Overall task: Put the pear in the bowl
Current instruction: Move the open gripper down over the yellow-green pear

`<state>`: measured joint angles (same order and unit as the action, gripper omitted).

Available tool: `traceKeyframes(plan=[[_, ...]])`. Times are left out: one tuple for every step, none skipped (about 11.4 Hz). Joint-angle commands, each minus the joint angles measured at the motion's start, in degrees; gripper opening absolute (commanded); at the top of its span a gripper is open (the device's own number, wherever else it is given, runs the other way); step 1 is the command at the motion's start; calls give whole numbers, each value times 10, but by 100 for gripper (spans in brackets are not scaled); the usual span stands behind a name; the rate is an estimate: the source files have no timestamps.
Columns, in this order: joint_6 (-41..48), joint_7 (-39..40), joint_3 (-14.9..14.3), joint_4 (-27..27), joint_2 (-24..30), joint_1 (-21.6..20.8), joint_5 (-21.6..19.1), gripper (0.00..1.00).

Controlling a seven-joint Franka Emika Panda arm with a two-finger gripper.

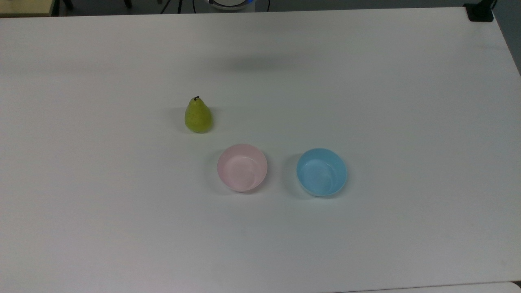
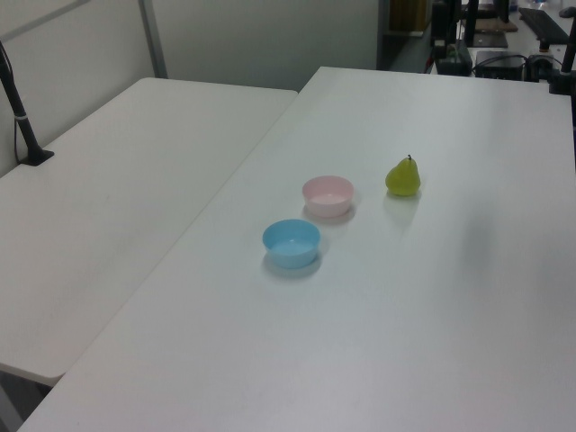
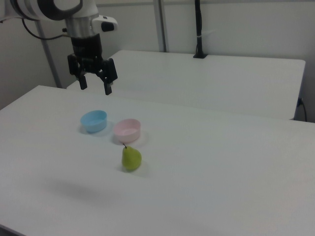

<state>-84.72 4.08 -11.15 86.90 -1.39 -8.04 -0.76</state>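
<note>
Hanging high with fingers spread and holding nothing, the hand (image 3: 95, 81) sits well above the white worktop (image 3: 221, 167); the small yellow-green speckled pear (image 3: 131, 158) stands upright below, ungrasped, just beside the pale pink round plastic bowl (image 3: 128, 130).

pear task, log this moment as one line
phase: pre-grasp | tool: open, high above table | pear: upright on table, untouched | pink bowl: empty | blue bowl: empty
</note>
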Motion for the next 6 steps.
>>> traceKeyframes(plan=[[-39,3,-1,6,-35,-9,-1,100],[-64,4,1,6,-59,-10,-1,100],[-89,5,1,7,-81,-11,2,100],[-109,10,1,8,-105,-17,6,100],[-121,22,0,9,-128,-19,11,100],[-136,36,-1,10,-154,-22,22,100]])
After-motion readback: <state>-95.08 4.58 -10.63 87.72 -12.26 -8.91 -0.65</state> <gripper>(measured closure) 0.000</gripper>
